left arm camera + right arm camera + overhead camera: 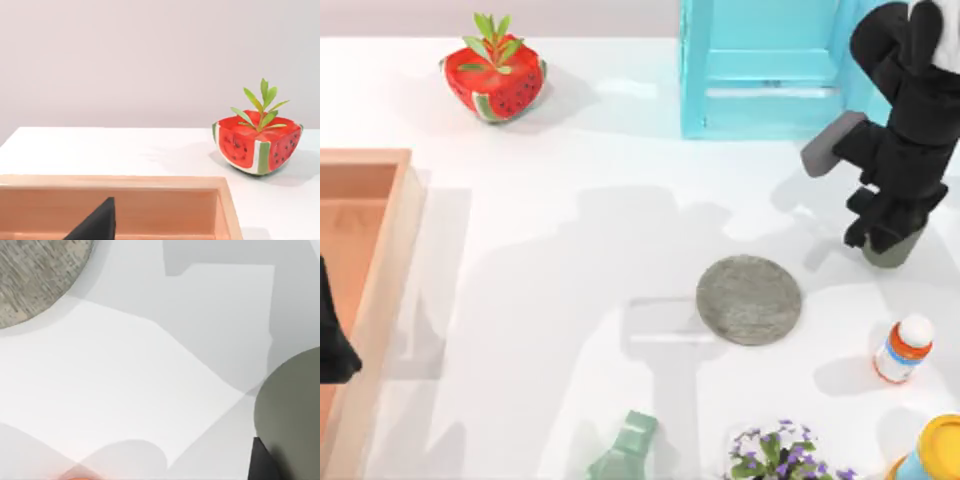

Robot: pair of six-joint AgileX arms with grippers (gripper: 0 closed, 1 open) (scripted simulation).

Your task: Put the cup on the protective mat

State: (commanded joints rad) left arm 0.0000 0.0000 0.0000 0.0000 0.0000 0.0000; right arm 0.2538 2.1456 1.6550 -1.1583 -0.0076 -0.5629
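Note:
The cup (894,256) is a dull grey-green tumbler standing at the right of the table, to the right of the protective mat (749,299), a flat round grey disc. My right gripper (890,235) reaches down over the cup and is shut on it. In the right wrist view the cup (295,410) is close up with one black finger (262,462) against its wall, and the mat (35,275) lies farther off. My left gripper (332,345) is parked at the left edge over the wooden tray.
A wooden tray (365,270) lies at the left and a watermelon planter (495,75) at the back. A blue cabinet (770,65) stands behind the right arm. Near the front are an orange-and-white bottle (903,348), a mint-green object (625,450), a flower pot (780,455) and a blue container (935,450).

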